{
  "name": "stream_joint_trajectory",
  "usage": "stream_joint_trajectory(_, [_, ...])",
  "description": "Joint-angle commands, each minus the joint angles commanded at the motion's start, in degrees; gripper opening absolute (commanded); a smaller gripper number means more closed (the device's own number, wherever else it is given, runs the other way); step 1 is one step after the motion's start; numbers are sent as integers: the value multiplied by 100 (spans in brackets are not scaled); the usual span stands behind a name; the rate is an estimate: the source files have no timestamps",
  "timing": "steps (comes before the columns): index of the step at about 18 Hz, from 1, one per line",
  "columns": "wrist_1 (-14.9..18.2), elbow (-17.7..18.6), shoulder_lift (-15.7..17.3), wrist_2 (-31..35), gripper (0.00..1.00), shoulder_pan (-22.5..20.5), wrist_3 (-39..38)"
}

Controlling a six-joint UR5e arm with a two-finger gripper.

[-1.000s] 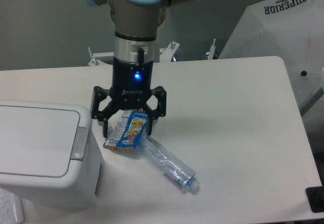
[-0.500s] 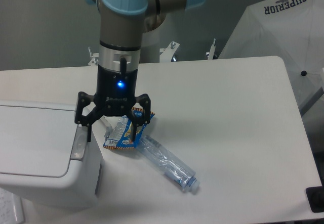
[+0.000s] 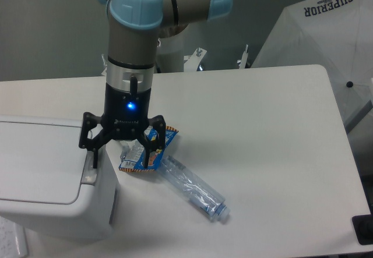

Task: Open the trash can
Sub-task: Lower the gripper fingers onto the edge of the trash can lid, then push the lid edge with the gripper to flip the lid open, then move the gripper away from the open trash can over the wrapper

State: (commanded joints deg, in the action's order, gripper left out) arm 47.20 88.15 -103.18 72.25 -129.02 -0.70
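At nine o'clock on the bench (image 3: 262, 112): trash can (image 3: 41, 176), lid down. End effector (image 3: 122, 150) spread wide, grasping nothing, one finger (image 3: 93, 153) poised over the grey push-tab (image 3: 89, 170), apparently to press it. Plastic bottle (image 3: 192, 185) lies at six o'clock, beside the snack wrapper (image 3: 148, 153).

"SUPERIOR" is printed on the white umbrella (image 3: 326, 42) behind the table.

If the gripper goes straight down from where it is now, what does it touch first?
Probably the trash can: one finger of the open gripper hangs right at the grey push-tab on its rim. The other finger hangs over the snack wrapper; depth is unclear.
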Motion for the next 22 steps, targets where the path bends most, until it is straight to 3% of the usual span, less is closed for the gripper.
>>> stream_joint_trajectory(11, [-9,-18,-44,0,100,0,0])
stream_joint_trajectory(15, [-9,-351,0,35,100,-17,70])
stream_joint_trajectory(22, [79,-308,17,1633,100,-526,1624])
